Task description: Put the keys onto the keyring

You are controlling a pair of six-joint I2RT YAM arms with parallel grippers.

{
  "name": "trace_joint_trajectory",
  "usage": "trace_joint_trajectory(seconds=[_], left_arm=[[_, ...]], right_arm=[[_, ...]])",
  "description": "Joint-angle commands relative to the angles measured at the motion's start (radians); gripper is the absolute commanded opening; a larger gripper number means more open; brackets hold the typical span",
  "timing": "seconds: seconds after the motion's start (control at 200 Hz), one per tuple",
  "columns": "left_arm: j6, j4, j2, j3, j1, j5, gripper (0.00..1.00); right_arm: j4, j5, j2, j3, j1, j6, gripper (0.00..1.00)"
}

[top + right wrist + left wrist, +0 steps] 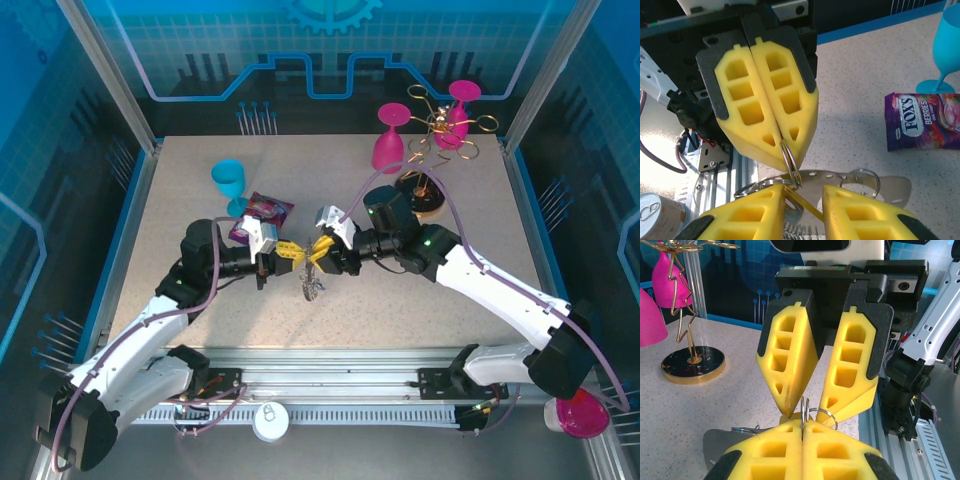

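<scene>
In the overhead view we see the two arms meeting near the middle of the table (pixel 400 300), the left gripper (pixel 287 252) and the right gripper (pixel 322 253) tip to tip. Just nearer the arm bases than that meeting point sits a small metal cluster, the keys (pixel 312 288). It is too small there for us to count them or to say whether they hang or lie on the table.

From the right wrist camera we see the left gripper's yellow fingers (pixel 765 115) pressed flat together, pinching the wire loop of the keyring (pixel 790 160) at their tips. The loop hangs down from them to a flat grey metal piece (pixel 850 180) with small holes.

The right gripper's own fingers (pixel 752 210) stand apart at the bottom of that view. A thin yellow strip (pixel 807 206) slants across the gap between them, and we cannot tell whether they pinch it or merely flank it.

The left wrist camera shows the same meeting from the other side: closed pads below, the loop rising between the right gripper's spread fingers.

Around them stand a blue cup (pixel 228 183), a purple sweet packet (pixel 262 213) just beside it, two pink cups (pixel 390 140) at the far right and a gold wire stand (pixel 435 130) between them. All of these are well apart from the grippers.
</scene>
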Motion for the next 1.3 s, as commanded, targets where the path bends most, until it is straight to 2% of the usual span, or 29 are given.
trace_joint_trajectory(seconds=[0.0, 0.255, 0.54, 0.7, 0.776, 0.821, 0.936, 1.101, 1.296], left_arm=[[-0.024, 0.069, -0.005, -0.008, -0.003, 0.044, 0.00], [-0.045, 0.094, -0.003, -0.012, -0.003, 0.055, 0.00], [-0.075, 0.125, 0.004, -0.020, -0.003, 0.072, 0.00], [-0.079, 0.127, 0.004, -0.022, -0.004, 0.067, 0.00], [-0.066, 0.109, -0.002, -0.020, -0.003, 0.049, 0.00], [-0.048, 0.085, -0.005, -0.016, -0.004, 0.033, 0.07], [0.042, -0.050, -0.010, 0.021, -0.003, 0.018, 0.16], [0.187, -0.250, 0.001, 0.092, -0.004, 0.019, 0.16], [0.211, -0.277, 0.009, 0.111, -0.004, 0.025, 0.16]], right_arm=[[0.044, -0.035, -0.022, -0.009, -0.009, 0.021, 0.26], [0.062, -0.048, -0.015, -0.008, -0.007, 0.028, 0.17], [0.124, -0.077, -0.004, -0.013, -0.008, 0.054, 0.16], [0.113, -0.092, 0.002, -0.006, -0.009, 0.045, 0.00], [0.072, -0.090, 0.001, 0.006, -0.008, 0.020, 0.00], [0.036, -0.085, 0.002, 0.019, -0.008, 0.002, 0.00], [-0.092, -0.079, 0.018, 0.075, -0.003, -0.064, 0.00], [-0.297, -0.066, 0.074, 0.193, 0.019, -0.172, 0.00], [-0.445, -0.040, 0.154, 0.312, 0.053, -0.252, 0.00]])
